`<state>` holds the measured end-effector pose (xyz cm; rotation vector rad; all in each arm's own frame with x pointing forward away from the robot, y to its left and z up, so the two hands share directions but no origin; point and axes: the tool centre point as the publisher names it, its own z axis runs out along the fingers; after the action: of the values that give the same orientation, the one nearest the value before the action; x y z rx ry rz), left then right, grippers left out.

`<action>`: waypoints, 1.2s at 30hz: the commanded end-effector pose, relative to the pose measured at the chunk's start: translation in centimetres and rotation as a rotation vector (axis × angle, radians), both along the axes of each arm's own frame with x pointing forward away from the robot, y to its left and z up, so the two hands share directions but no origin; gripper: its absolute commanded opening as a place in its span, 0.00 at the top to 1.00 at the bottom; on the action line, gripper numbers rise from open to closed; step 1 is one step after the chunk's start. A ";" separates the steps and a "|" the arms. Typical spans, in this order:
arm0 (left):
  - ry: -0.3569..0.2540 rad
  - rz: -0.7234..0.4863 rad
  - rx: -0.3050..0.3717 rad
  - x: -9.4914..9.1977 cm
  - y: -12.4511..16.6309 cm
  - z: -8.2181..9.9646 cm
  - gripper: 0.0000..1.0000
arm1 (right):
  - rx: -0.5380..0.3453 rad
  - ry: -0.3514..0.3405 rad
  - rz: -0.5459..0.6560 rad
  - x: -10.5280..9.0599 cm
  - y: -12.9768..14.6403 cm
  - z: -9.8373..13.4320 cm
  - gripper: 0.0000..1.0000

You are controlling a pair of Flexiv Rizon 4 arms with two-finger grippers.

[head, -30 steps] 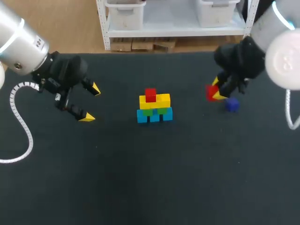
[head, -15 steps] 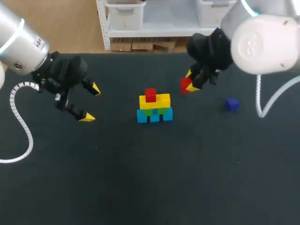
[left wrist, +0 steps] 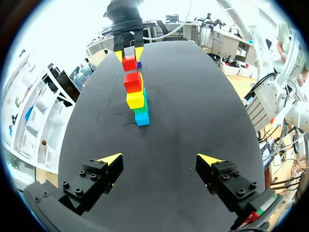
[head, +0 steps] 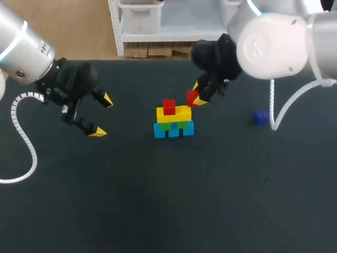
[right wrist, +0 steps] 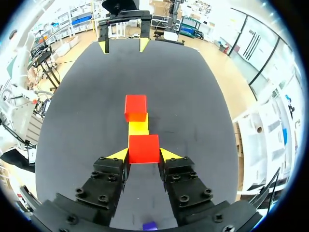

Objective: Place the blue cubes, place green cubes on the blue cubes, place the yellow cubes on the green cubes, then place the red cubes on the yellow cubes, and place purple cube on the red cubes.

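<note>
head: right gripper has swung over from the purple cube to just beside the stack, pinching a red cube | left wrist: left gripper spread wide, well back | right wrist: bare yellow cube sits just ahead, so I'd square up beside the placed red cube and lower slow

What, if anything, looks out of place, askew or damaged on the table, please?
Nothing stands out. The cube stack looks tidy, with one red cube on the left half of its yellow layer. The right jaws are shut on a second red cube near its top, and the purple cube lies apart to the right.
</note>
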<state>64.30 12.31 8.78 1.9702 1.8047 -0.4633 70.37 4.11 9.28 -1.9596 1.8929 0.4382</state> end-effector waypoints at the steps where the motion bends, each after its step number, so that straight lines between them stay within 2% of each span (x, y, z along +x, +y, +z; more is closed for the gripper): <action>1: -0.003 -0.002 -0.003 0.0 0.1 -0.1 0.00 | -0.005 -0.002 0.001 -0.1 0.6 -0.1 1.00; 20: -0.003 -0.002 -0.003 0.0 0.1 -0.1 0.00 | -0.004 0.006 0.018 -0.9 2.7 -0.6 1.00; 36: -0.003 -0.002 -0.003 0.0 0.1 -0.1 0.00 | 0.001 0.005 0.026 -0.9 3.1 -0.6 1.00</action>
<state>64.30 12.32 8.78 1.9702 1.8047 -0.4633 69.41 7.25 8.69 -1.9870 1.8713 0.4514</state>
